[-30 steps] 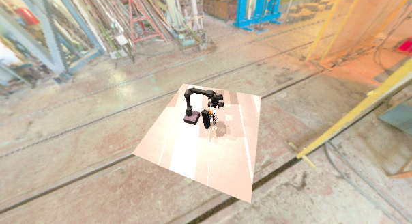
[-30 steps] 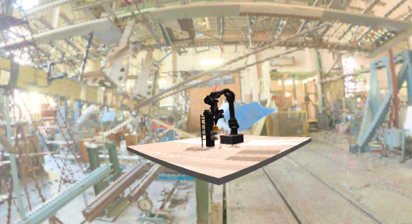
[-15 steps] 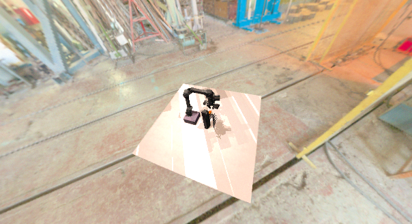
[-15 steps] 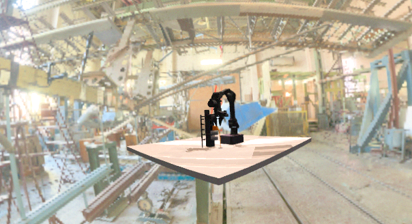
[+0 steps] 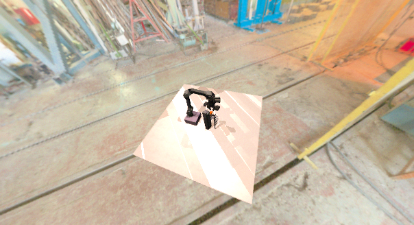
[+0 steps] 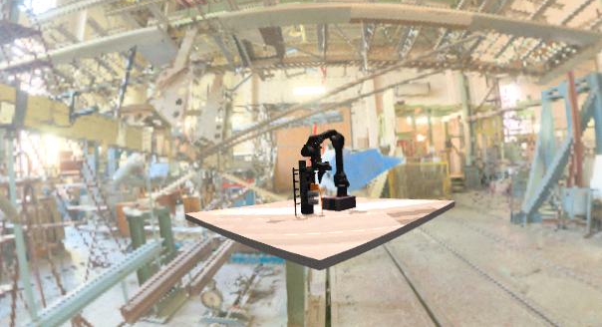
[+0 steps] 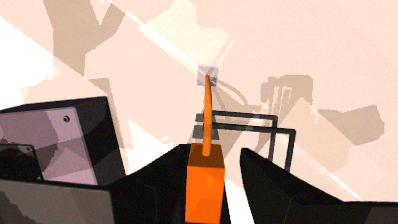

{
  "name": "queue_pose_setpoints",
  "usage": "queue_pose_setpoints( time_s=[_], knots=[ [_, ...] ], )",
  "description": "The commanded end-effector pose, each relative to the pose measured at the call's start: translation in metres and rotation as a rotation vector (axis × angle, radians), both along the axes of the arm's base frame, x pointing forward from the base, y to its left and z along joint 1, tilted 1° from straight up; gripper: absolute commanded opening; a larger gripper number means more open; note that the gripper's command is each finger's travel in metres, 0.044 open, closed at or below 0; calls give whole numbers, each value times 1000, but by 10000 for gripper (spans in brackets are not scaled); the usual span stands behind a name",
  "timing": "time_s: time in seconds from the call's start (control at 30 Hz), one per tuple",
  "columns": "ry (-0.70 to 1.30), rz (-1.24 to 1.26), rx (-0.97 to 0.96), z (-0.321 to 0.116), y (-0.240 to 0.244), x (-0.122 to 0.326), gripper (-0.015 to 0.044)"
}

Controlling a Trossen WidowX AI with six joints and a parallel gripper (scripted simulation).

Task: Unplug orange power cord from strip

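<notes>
At the bottom centre of the wrist view, the end effector point(image 7: 207, 187) stands partly spread around the orange plug point(image 7: 205, 187); whether it pinches it is unclear. The cord point(image 7: 207, 112) rises toward a small grey block point(image 7: 208, 76) on the surface point(image 7: 310, 60).

Orange plug point(image 7: 205, 187); orange cord point(image 7: 207, 115); black arm point(image 5: 197, 95); pale pink table point(image 5: 205, 163).

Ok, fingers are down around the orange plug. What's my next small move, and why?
Probably close the gripper on the orange plug. The wrist view shows the plug between the fingers, with a gap on one side, so nothing is gripped yet. The cord runs straight ahead, away from the jaws. Pull only once the grip is firm.
</notes>
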State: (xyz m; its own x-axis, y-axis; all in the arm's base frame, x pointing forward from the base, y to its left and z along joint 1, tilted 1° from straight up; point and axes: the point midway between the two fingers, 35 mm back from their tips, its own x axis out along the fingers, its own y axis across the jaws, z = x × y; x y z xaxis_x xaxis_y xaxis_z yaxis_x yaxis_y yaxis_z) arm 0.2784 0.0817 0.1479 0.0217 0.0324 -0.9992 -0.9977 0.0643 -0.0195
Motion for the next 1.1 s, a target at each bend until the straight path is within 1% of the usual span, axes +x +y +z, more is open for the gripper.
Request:
queue_pose_setpoints(
  time_s=[0.0, 0.3, 1.07],
  knots=[
    [5, 1, -8, -1, -10, -3, 160],
    [5, 0, -9, -2, -23, -5, 160],
    [5, 0, -9, -14, -23, -5, 160]
  ],
)
